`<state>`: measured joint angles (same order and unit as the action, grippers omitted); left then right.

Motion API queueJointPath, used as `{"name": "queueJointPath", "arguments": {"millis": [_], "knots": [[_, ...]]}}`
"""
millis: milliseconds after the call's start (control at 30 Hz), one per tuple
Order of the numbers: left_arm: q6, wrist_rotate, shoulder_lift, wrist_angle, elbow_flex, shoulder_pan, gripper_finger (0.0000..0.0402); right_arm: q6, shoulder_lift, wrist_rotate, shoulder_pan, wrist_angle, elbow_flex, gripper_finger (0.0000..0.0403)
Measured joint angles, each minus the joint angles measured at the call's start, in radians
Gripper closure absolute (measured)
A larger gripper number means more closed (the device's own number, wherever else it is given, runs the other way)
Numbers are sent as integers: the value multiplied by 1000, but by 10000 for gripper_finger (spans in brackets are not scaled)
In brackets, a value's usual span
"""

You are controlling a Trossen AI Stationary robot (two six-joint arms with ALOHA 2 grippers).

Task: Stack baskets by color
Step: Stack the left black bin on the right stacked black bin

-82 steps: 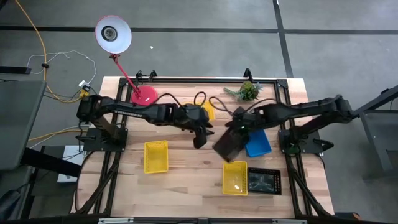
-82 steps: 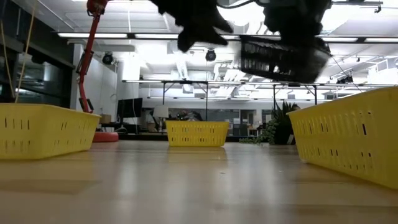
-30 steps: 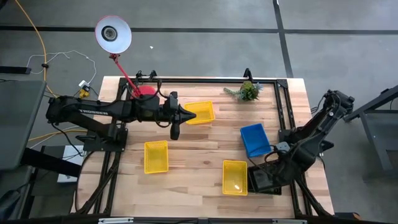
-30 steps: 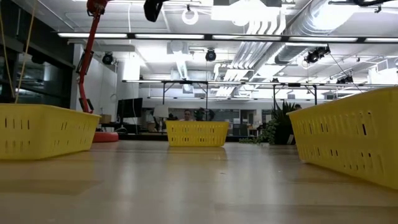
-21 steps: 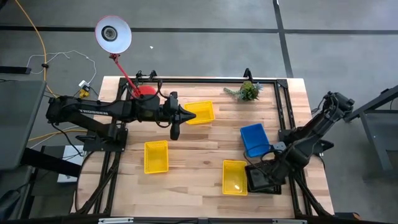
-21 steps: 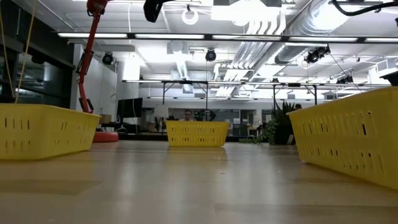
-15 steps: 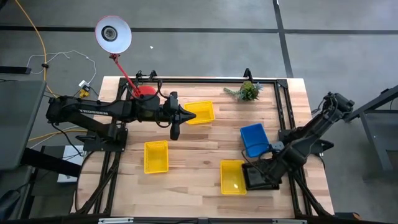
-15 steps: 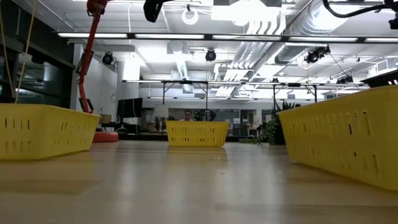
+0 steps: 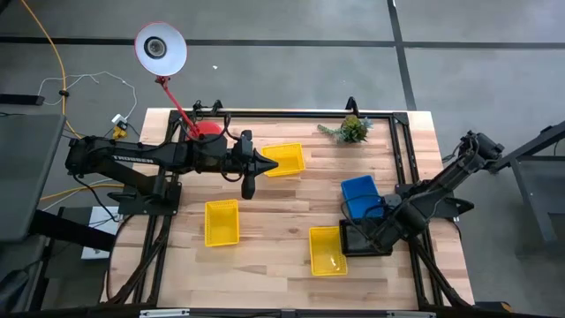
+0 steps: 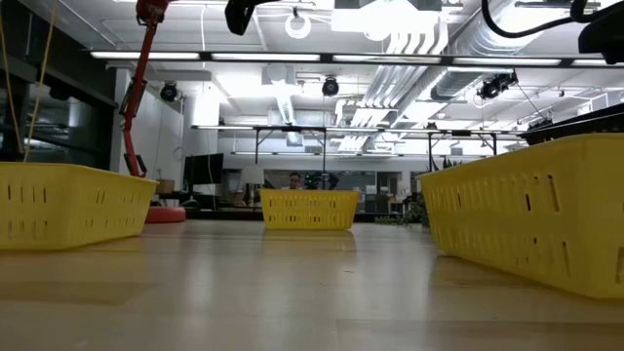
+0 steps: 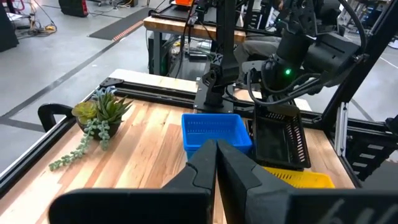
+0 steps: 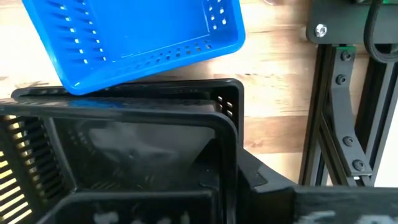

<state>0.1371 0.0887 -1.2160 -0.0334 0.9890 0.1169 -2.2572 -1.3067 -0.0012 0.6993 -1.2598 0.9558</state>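
From above, we see the right gripper [image 9: 378,231] low at the lower right of the frame, clamped on a black basket [image 9: 360,238] that sits between a blue basket [image 9: 360,196] just above it and a yellow basket [image 9: 327,251] touching its left side; whether one black basket or a nested pair is in its grip, we cannot tell. The left gripper [image 9: 248,187] hangs closed and empty left of centre, beside a second yellow basket [image 9: 284,159]. A third yellow basket [image 9: 222,222] lies apart at lower left of the wooden table [image 9: 274,212].
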Motion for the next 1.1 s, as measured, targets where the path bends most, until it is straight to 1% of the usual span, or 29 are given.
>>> {"name": "queueJointPath", "arguments": {"millis": [233, 333, 433, 567, 700, 800, 900, 1000, 1100], "knots": [[-2, 0, 0, 0, 0, 0, 401, -13, 0, 6, 4, 0, 0, 402], [-2, 0, 0, 0, 0, 0, 401, -13, 0, 8, 4, 0, 0, 390], [-4, 0, 0, 0, 0, 0, 401, -10, 0, 8, 4, 0, 0, 356], [-9, 0, 0, 0, 0, 0, 401, -2, 0, 9, 4, -7, 0, 287], [-9, 0, 0, 0, 0, 0, 401, 43, 5, 7, 4, -8, 0, 215], [-9, 0, 0, 0, 0, 0, 401, 88, 22, -20, 4, -15, 6, 177], [-10, 0, 0, 0, 0, 0, 401, 140, 51, -38, 4, -44, 29, 161], [-10, 1, 0, 0, 0, 0, 401, 189, 83, -39, 4, -91, 53, 158], [-9, 1, 0, 0, 0, 0, 401, 242, 114, -45, 4, -91, 62, 158]]}}
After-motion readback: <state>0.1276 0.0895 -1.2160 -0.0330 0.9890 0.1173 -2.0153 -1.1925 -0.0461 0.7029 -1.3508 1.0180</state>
